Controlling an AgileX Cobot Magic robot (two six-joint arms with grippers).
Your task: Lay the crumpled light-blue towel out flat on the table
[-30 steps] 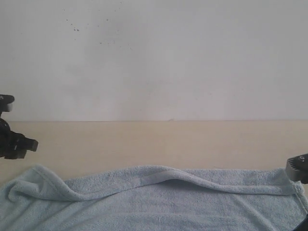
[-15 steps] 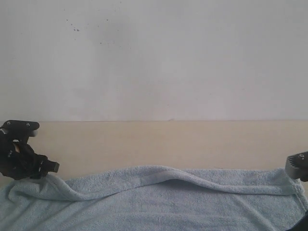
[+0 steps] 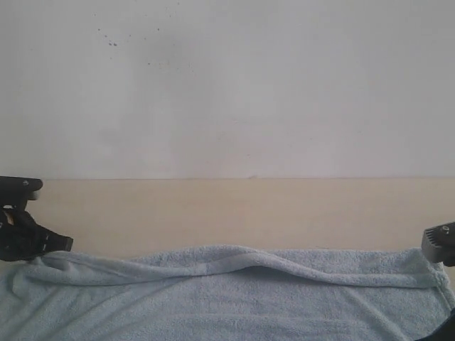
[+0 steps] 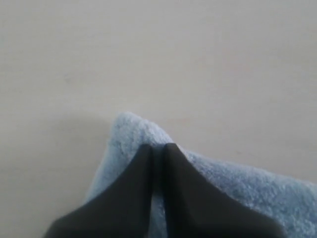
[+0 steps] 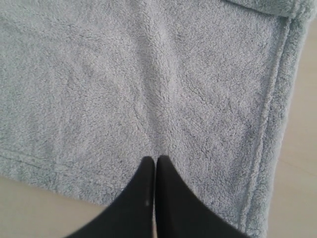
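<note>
Exterior view first: I have the towel [image 3: 234,305] lying across the near part of the table [image 3: 234,206]. It reaches nearly from one side of the picture to the other, and its near part is cut off by the frame. It lies mostly flat, but its far edge is folded back on itself in a long narrow strip that rises in a soft wave near the middle. Bare beige tabletop runs between that fold and the white wall [image 3: 234,85], which carries a few dark specks high on the left.

My left gripper [image 3: 64,244] sits low at the towel's far left corner, its tip against the cloth. On the left wrist camera its two dark fingers are pressed together, with pale blue pile showing in the thin slit between them. The rounded corner of the towel pokes out just past the tips, so I read it as pinching that corner. Bare table fills the rest of that view.

My right gripper [image 5: 155,159] shows only partly at the right edge of the exterior view, beside the towel's far right corner. On its wrist camera the fingers are pressed together, tips over the terry just inside a stitched hem, near where two hems meet. I cannot tell whether any cloth is caught between them. A folded-over strip of towel lies well beyond the tips.
</note>
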